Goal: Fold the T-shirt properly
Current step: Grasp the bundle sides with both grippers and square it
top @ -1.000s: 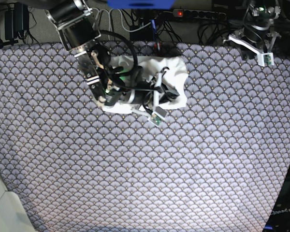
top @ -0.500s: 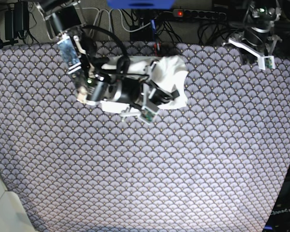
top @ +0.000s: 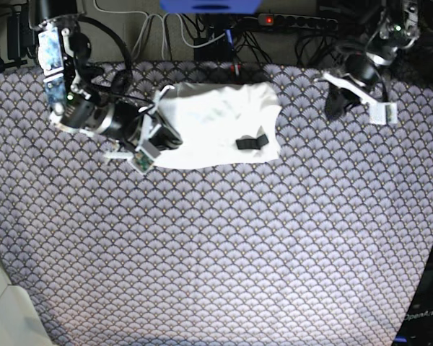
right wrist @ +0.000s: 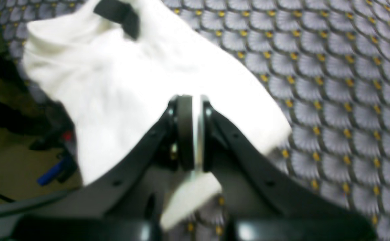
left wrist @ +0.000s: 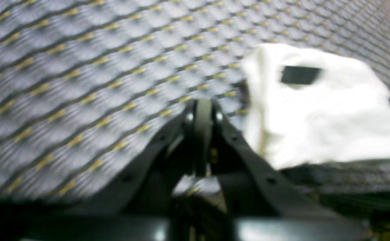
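- Patterned cloth in grey-violet fan scales with small gold dots covers the whole table, and the near half of it lies bare in my base view.
- Further back, toward the far edge and a little to that view's left, the T-shirt sits as a compact white rectangle, plain side up, none of its print showing. I judge the folding about finished, since the edges look square and nothing trails loose.
- A small black strip lies on the shirt near its near right corner. I can't tell what it is; both wrist views are blurred, so I leave it unnamed.
- My right gripper is at the shirt's left edge in the base view, well above the cloth. Its fingers are pressed together. The right wrist view shows white fabric just past the tips and a white scrap beneath them, yet I see nothing clearly pinched, so I read it as empty and placed there only because that was the last edge to be laid.
- My left gripper hangs well apart from the shirt, up by the table's far right corner, out of the way of the fold. In the left wrist view its fingers meet with no gap and hold nothing, the shirt lying off to one side of them.
- Behind the table runs a tangle of cables and a power strip.
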Controlling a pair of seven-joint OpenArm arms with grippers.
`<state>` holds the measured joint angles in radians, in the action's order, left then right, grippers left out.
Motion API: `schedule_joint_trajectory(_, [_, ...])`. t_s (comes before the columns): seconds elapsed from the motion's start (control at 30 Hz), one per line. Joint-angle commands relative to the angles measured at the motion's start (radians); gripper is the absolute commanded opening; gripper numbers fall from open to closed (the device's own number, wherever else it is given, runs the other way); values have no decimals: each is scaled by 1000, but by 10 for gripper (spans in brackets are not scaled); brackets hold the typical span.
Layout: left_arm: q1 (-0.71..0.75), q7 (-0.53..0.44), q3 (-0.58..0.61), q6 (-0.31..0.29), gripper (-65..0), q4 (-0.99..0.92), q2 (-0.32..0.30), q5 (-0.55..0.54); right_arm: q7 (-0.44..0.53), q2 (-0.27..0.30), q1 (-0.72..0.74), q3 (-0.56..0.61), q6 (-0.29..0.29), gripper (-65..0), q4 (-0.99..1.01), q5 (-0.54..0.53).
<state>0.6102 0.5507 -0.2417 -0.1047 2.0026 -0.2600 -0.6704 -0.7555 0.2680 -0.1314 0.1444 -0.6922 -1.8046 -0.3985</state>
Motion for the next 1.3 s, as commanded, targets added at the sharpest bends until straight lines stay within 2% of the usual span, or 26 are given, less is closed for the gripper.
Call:
schedule_joint_trajectory(0.0, [-13,-13,18,-10,-647,17,-5,-10,24,4,-3,-16,-6,-629,-24,-15])
schedule_joint_trajectory(0.3, [-140,-4,198,0,-647,-12,-5,-7,23,4,-61,-45,-6,-629,-70,-15])
schedule_joint_trajectory(0.43, [-168,-4,230,0,-647,-76,-3,59,23,3,-72,-44,-6,-629,-114,-15])
schedule_joint_trajectory(0.6, [-172,-4,249,0,-647,-139,1,162,-3,0,-73,-41,-6,-629,-142,-17])
schedule_joint_trajectory(0.7, [-192,-4,249,0,-647,-185,1,197,-11,-22,-72,-39,-6,-629,-140,-14])
schedule_joint_trajectory(1.17, [-269,-4,252,-5,-647,-357,3,202,-5,-23,-83,-39,-6,-629,1,-14])
schedule_joint_trajectory(1.27, [-287,-4,282,-5,-647,-380,-2,202,-3,-19,-103,-38,-6,-629,7,-14])
